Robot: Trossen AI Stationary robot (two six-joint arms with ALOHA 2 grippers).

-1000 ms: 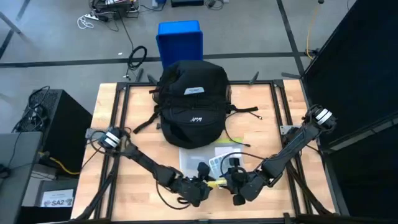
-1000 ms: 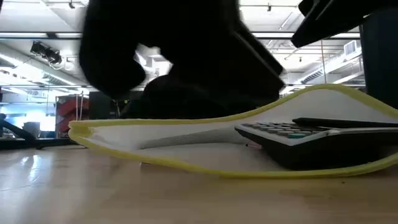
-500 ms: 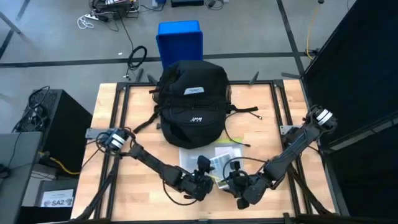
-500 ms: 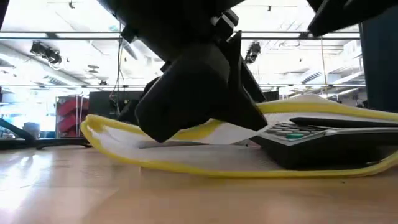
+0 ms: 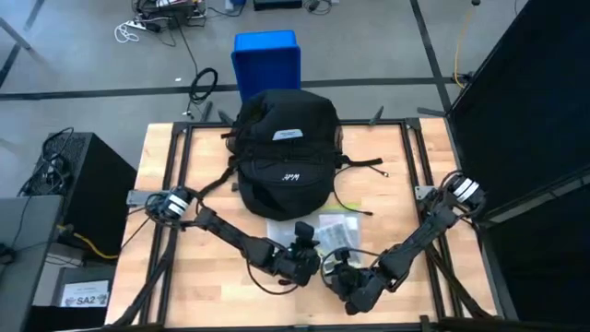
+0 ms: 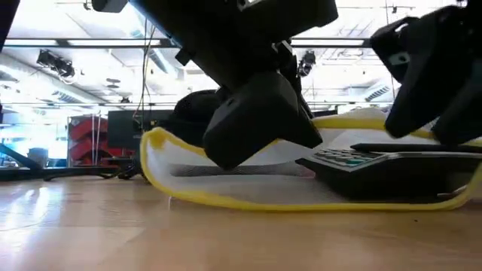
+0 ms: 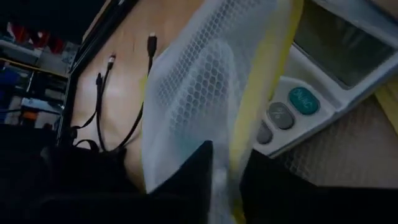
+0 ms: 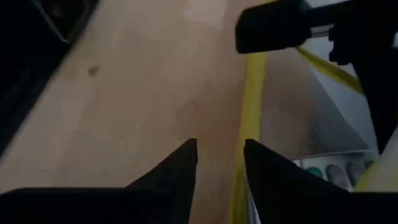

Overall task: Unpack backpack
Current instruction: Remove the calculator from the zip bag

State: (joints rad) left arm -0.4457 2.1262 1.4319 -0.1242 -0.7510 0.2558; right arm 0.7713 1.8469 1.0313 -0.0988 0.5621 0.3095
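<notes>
High view first: I see the black backpack (image 5: 284, 152) sitting at the far middle of the wooden table (image 5: 406, 184), its white label facing up and its straps trailing to either side, with a blue plastic box (image 5: 266, 60) on the floor just beyond it. Nearer to me, in front of the backpack, lies a white mesh pouch (image 6: 248, 177) with a yellow edge, and a calculator (image 6: 376, 169) shows inside it at table height. My left gripper (image 5: 304, 261) is down at the pouch's near edge; through the left wrist camera its two dark fingers (image 7: 189, 177) sit narrow, pinching the yellow-trimmed mesh between them, with the calculator's keys close by. My right gripper (image 5: 339, 277) is low over the table just beside the left one, near the same pouch edge. In the right wrist camera its fingers (image 8: 180, 165) stand slightly apart with only bare wood and the yellow trim showing between them, holding nothing.
</notes>
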